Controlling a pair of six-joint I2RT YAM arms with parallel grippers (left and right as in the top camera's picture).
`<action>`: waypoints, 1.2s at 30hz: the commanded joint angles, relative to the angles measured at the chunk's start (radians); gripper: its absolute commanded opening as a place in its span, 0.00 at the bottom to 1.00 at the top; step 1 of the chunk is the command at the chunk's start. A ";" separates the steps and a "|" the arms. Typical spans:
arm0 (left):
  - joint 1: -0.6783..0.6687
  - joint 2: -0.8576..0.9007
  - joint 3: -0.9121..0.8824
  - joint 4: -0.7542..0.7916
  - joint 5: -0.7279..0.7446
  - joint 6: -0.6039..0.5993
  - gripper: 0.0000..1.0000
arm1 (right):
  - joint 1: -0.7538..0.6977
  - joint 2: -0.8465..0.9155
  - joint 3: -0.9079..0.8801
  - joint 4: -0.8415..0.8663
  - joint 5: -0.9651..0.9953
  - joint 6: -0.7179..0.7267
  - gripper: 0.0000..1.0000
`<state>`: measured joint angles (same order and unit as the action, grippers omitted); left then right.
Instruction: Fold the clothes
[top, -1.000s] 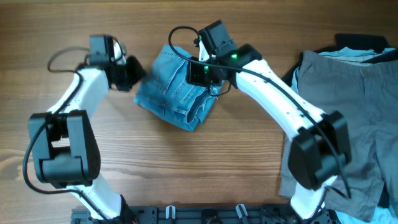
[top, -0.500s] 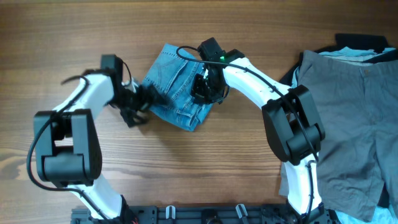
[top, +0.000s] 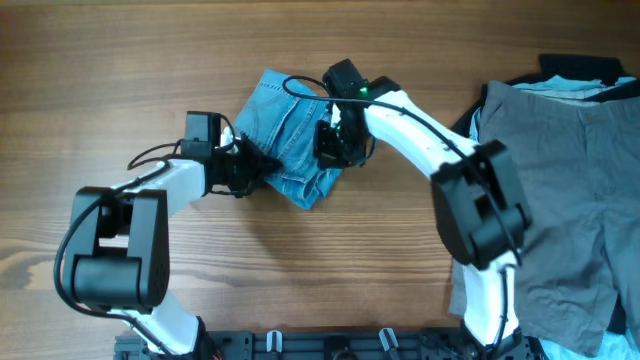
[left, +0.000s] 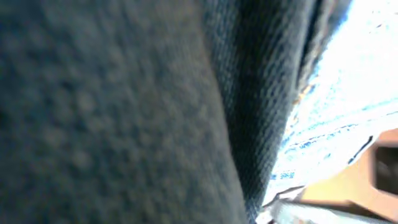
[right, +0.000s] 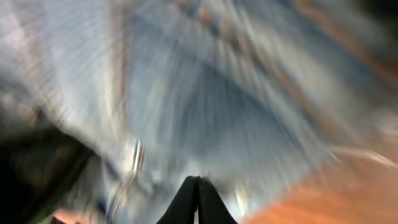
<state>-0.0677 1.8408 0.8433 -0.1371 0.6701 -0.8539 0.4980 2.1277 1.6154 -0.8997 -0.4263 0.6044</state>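
The light blue jeans lie folded into a small bundle at the middle of the wooden table. My left gripper is pushed against the bundle's lower left edge. Its wrist view is filled with dark, close denim and its fingers are hidden. My right gripper sits on the bundle's right side. In the right wrist view its fingers are pressed together with nothing seen between them, over blurred denim.
Grey button-waist shorts lie spread at the right edge of the table. Small dark and white garments lie behind them at the far right. The black arm mount rail runs along the front edge.
My left gripper has swung right and in against the jeans' lower left edge. The bundle has shifted and tightened a little. My right gripper stays on its right side.
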 joint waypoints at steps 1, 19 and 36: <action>0.166 0.019 0.076 -0.011 -0.061 0.039 0.04 | -0.027 -0.240 0.002 -0.003 0.049 -0.135 0.05; 0.486 0.209 0.274 0.253 -0.260 0.068 0.15 | -0.026 -0.377 0.002 -0.032 0.143 -0.130 0.08; 0.588 -0.117 0.877 -1.015 -0.228 0.666 1.00 | -0.049 -0.824 0.025 -0.057 0.376 -0.237 0.25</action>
<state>0.5190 1.9228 1.6604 -1.0786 0.4709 -0.2821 0.4652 1.4467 1.6146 -0.9276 -0.1158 0.3870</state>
